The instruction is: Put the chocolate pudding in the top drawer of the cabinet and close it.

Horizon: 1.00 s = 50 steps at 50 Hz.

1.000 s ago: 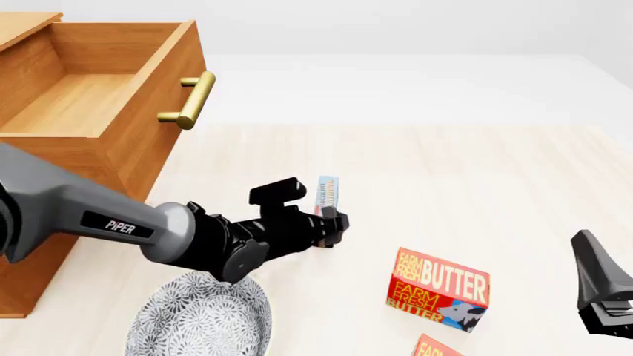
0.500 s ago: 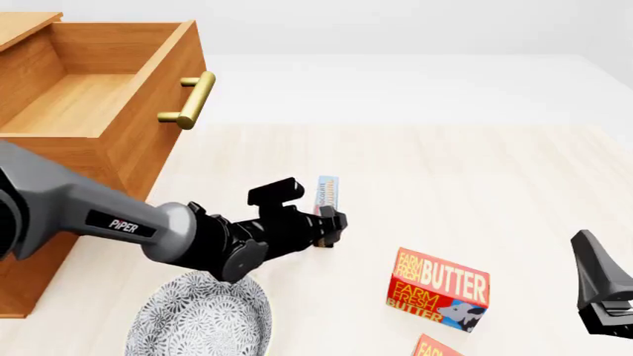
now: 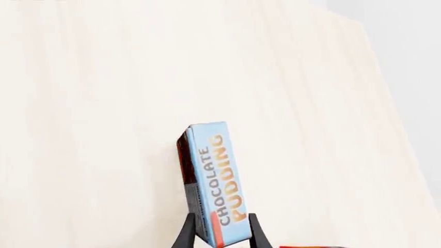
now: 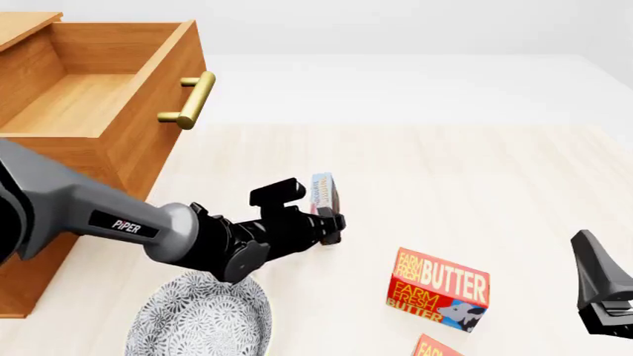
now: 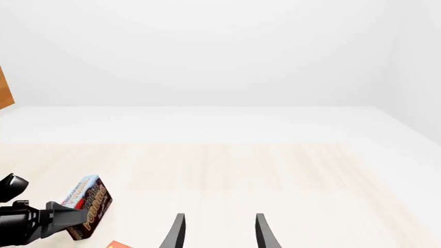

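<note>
At the far left of my front view I see the cabinet with its top drawer pulled wide open; the wooden floor of the drawer is bare, and the brass handle juts out toward the table. Below it, near the bottom edge, sits a patterned grey plate with nothing on it.

Moving right, my left arm stretches across the table, and its left gripper is clamped on the lower end of the chocolate pudding. In the left wrist view the two fingers pinch the narrow edge of the box, which stands upright with its lettering running up the side. It sits near the middle of the table, well apart from the drawer.

Further right lies a red butter box, with a second butter box just showing at the bottom edge. At the far right, my right gripper hangs with its fingers spread apart, holding nothing.

Compared with a second ago, the pudding box has shifted slightly up and to the left in the front view, and the left claw has moved with it. The rest is unchanged.
</note>
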Available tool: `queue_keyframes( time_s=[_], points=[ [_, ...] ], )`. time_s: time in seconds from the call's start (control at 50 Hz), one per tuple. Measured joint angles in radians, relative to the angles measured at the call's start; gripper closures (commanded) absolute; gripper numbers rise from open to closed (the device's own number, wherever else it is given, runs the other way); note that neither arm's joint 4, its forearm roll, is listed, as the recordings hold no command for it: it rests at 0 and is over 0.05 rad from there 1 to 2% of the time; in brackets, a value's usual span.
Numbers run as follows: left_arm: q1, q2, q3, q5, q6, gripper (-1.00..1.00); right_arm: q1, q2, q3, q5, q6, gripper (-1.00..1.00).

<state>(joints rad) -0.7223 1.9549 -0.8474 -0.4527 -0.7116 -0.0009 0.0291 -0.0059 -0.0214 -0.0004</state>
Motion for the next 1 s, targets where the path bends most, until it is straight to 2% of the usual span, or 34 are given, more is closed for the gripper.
queue_keyframes(
  time_s=[0.38,1.0],
  points=[
    [-0.01,-0.009,-0.002,0.011,0.005,1.0,0.0,0.0,0.0,0.0,0.0,-1.0],
    [0.0,-0.143,0.013,0.09,0.104,1.0,0.0,0.0,0.0,0.0,0.0,-1.0]
  ],
)
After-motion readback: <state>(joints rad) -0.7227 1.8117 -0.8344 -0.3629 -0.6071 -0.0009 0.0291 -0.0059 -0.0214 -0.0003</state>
